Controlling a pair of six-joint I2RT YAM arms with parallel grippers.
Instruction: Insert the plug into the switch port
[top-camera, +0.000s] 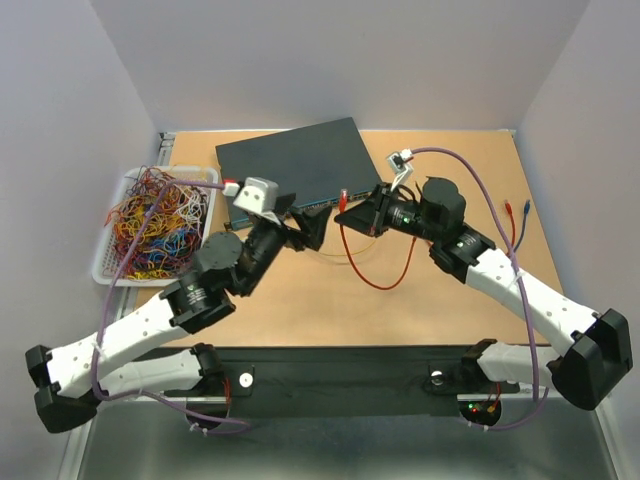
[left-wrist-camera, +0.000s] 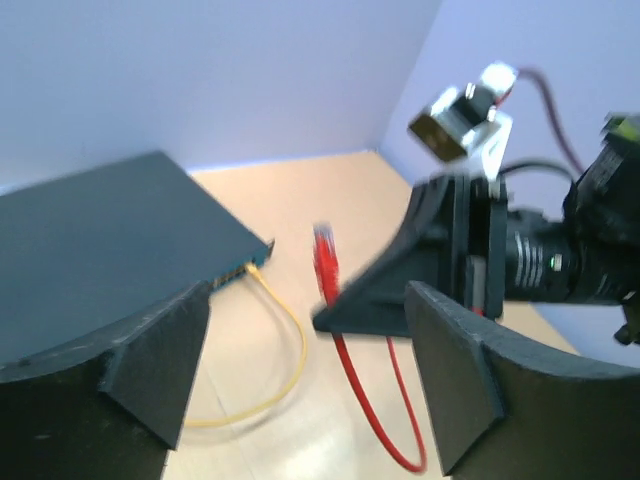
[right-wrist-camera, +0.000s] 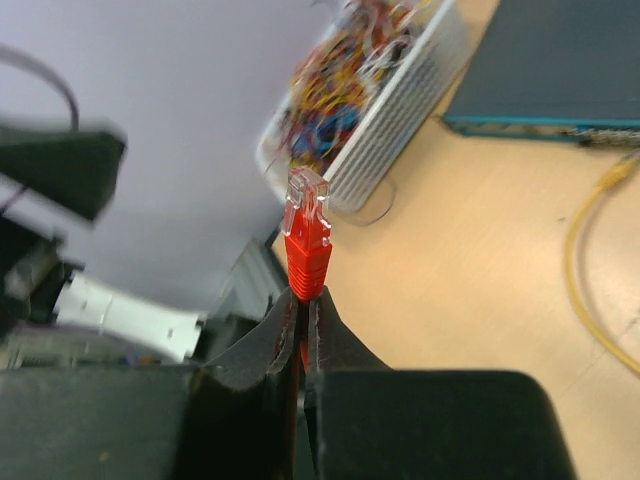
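Observation:
My right gripper is shut on the red cable just below its plug. The plug, red with a clear tip, sticks up past the fingertips, high above the table and the switch. In the left wrist view the plug stands upright in the right gripper, apart from the dark switch. My left gripper is open beside it with nothing between its fingers. The red cable loops over the table.
A yellow cable is plugged into a port at the switch's corner and curls across the table. A white wire basket full of coloured cables stands at the left. Loose red and blue cables lie at the right.

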